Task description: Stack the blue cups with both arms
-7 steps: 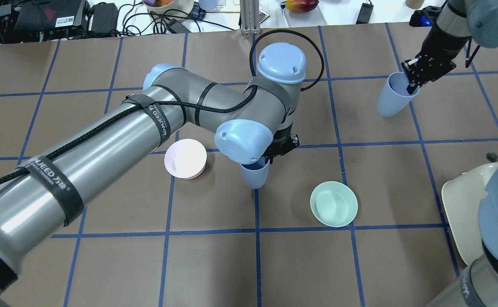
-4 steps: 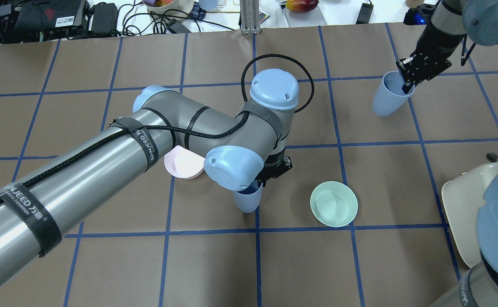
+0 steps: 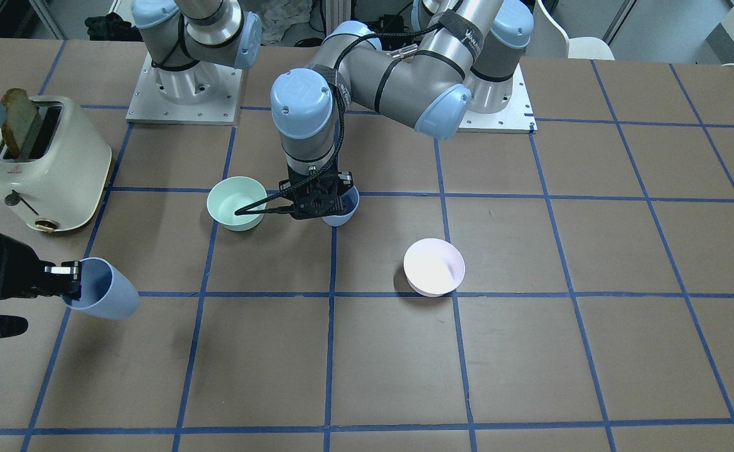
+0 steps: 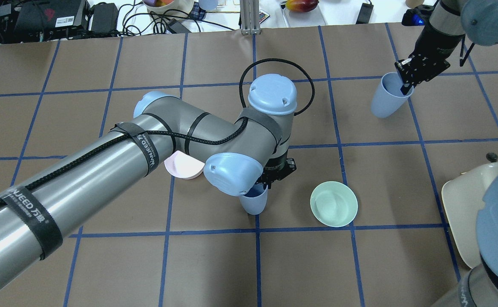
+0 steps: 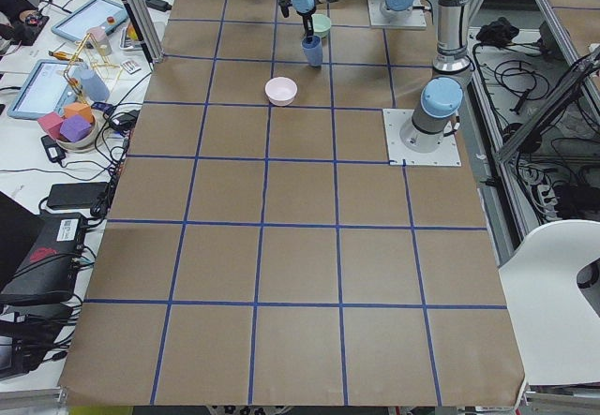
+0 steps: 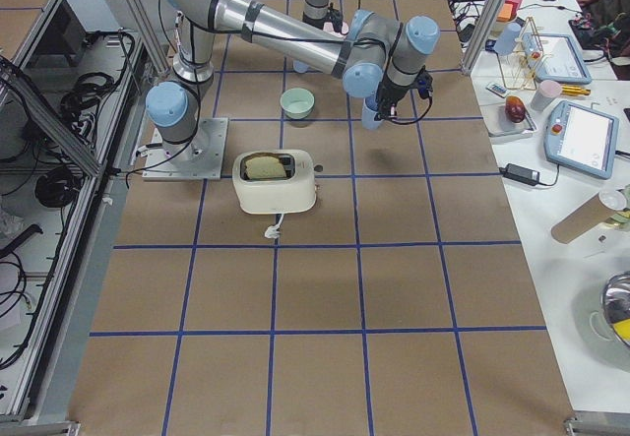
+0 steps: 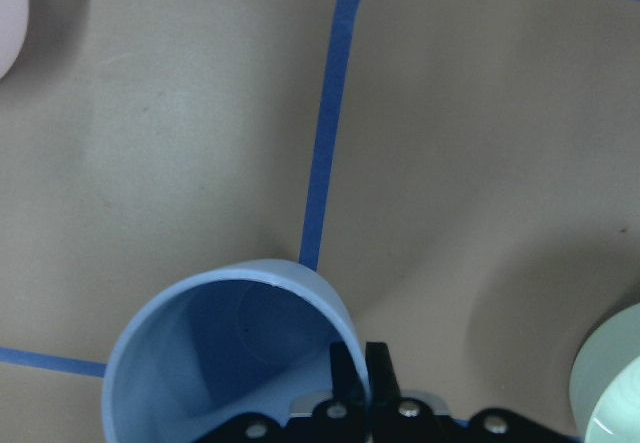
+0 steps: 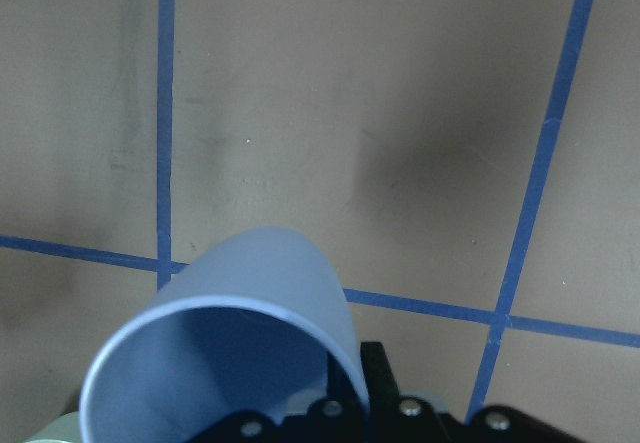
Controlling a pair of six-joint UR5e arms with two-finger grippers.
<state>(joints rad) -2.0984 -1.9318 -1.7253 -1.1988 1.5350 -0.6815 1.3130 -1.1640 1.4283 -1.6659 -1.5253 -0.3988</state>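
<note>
Two periwinkle-blue cups show. My left gripper (image 4: 262, 187) is shut on the rim of one blue cup (image 4: 254, 201) and holds it upright, low over the table's middle, between the two bowls. In the left wrist view one finger is inside this cup (image 7: 225, 348) and one outside. My right gripper (image 4: 404, 88) is shut on the rim of the other blue cup (image 4: 386, 101) at the far right. It holds that cup tilted, clear of the table. The right wrist view shows this cup's (image 8: 235, 338) open mouth. In the front view the cups are far apart, the left arm's cup (image 3: 340, 210) and the right arm's cup (image 3: 102, 290).
A mint-green bowl (image 4: 333, 204) sits just right of the left cup. A pale pink bowl (image 4: 182, 165) is partly hidden under my left arm. A cream toaster (image 3: 46, 163) with toast stands at the table's right side. Cables and gadgets lie beyond the far edge.
My left gripper has carried its cup toward the robot, then a little right, my arm covering part of the pink bowl. My right gripper has shifted its cup slightly left.
</note>
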